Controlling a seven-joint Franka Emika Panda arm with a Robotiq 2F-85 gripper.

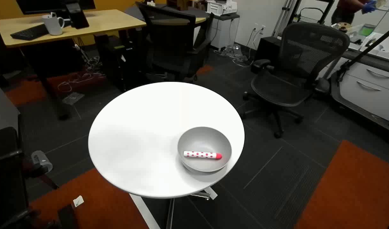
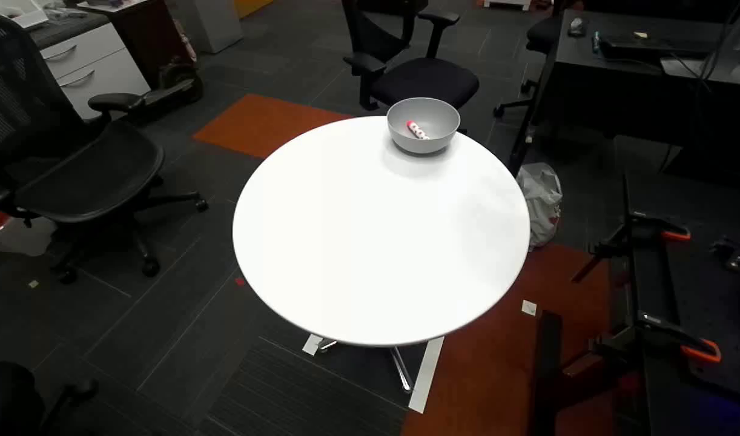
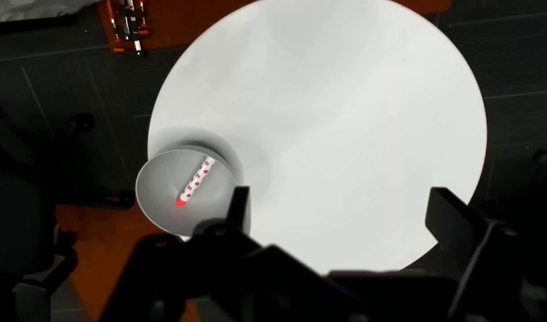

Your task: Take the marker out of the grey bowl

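Observation:
The marker, a white stick with red spots and a red tip, lies inside the grey bowl. The marker shows in both exterior views [image 1: 201, 155] [image 2: 417, 129] and in the wrist view [image 3: 196, 181]. The grey bowl [image 1: 203, 136] stands upright near the edge of the round white table; it also shows in an exterior view [image 2: 441, 123] and at the left of the wrist view [image 3: 159, 190]. My gripper [image 3: 339, 188] is open and empty, above the table. In the wrist view its left finger overlaps the bowl's right rim. The gripper shows at the top left of one exterior view and is out of the other.
The round white table [image 1: 140, 127] also shows in an exterior view [image 2: 376, 242] and the wrist view [image 3: 336, 112]. Office chairs [image 1: 296, 63] [image 2: 424, 79] stand around it. A dark bench with orange-handled clamps [image 2: 700, 350] is beside it. A wooden desk [image 1: 108, 19] stands behind.

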